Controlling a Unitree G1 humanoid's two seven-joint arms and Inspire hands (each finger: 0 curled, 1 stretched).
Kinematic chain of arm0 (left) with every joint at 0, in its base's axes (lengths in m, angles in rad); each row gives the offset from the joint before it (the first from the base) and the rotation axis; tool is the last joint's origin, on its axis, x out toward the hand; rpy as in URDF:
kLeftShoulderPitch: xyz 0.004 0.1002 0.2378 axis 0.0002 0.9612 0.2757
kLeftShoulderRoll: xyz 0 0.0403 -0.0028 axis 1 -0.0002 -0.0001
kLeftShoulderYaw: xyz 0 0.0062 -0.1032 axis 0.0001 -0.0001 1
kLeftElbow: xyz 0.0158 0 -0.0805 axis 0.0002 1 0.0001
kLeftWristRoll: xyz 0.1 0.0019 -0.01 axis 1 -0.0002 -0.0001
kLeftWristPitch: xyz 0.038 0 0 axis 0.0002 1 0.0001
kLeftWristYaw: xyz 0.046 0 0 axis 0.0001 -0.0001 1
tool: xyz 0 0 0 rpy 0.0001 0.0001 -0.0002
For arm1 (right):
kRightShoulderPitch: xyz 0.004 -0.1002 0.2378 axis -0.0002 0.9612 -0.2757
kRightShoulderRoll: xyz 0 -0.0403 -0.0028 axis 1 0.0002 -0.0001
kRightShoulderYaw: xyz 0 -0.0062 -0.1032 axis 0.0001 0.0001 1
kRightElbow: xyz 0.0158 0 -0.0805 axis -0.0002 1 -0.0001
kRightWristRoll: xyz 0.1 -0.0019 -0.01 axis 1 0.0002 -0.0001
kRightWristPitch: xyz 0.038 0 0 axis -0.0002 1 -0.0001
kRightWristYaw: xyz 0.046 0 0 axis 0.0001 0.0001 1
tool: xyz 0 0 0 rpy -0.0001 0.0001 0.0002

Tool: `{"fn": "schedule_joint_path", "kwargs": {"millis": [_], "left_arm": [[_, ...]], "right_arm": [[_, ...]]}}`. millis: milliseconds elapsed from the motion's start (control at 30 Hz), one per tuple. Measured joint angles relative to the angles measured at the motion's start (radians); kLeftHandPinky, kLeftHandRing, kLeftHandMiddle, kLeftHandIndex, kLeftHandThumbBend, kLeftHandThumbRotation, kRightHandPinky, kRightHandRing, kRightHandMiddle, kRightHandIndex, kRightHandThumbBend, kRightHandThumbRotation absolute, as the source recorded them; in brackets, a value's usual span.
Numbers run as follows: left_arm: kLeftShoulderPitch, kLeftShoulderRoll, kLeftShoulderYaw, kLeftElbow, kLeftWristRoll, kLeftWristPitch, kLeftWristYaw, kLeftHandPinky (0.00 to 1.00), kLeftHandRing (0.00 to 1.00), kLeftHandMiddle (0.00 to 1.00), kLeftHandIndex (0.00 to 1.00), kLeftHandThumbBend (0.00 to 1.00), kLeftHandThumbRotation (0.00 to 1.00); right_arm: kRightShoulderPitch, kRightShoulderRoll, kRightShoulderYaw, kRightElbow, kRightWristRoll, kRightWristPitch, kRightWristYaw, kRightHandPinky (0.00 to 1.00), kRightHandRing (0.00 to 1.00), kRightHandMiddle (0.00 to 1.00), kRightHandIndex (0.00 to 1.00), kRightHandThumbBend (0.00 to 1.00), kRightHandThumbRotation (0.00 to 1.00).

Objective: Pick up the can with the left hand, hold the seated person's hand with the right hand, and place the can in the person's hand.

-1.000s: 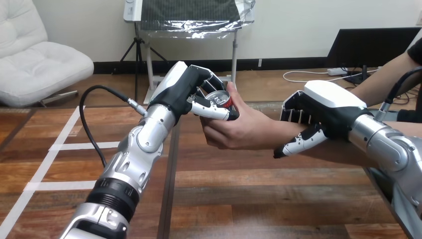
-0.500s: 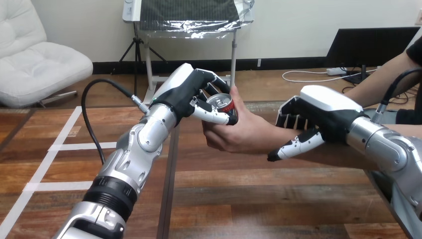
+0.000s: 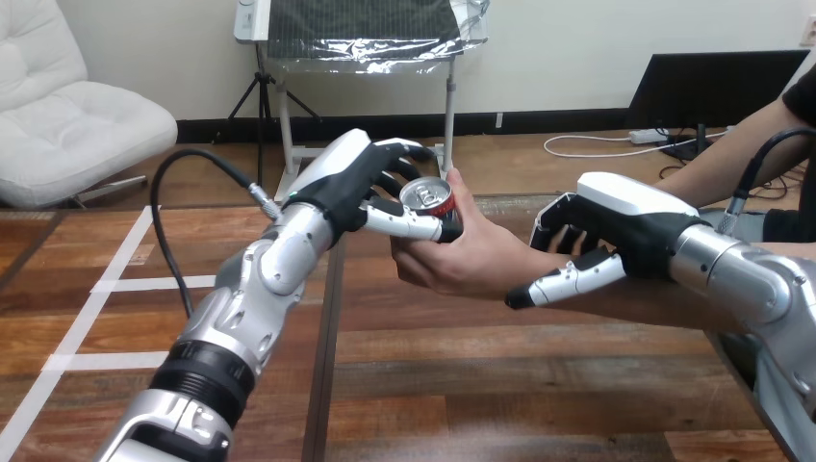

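Head view: the can stands upright in the person's hand, above the middle of the wooden table, not far from its far edge. The left hand is letting go of the can: its fingers arch behind and over the rim, and its thumb lies across the near side. The right hand is opening around the person's wrist, fingers open behind it and thumb stretched along the near side. Bare wood lies open below both hands and to the left, where white tape lines cross it. At the right, the table's edge runs close under the right forearm.
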Motion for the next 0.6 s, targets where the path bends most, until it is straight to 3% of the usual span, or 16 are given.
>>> {"fn": "schedule_joint_path", "kwargs": {"millis": [200,600], "left_arm": [[0.004,0.005,0.0,0.0,-0.002,-0.004,0.001,0.76,0.86,0.88,0.9,0.99,0.99],[0.013,-0.004,0.001,0.0,-0.005,-0.03,0.007,0.76,0.85,0.86,0.88,0.99,1.0]], "right_arm": [[0.002,0.001,-0.015,-0.022,0.031,0.021,0.033,0.76,0.92,0.92,0.94,1.0,0.67],[0.015,0.001,-0.029,-0.054,0.049,0.024,0.047,0.83,0.97,0.95,0.97,1.0,0.65]]}}
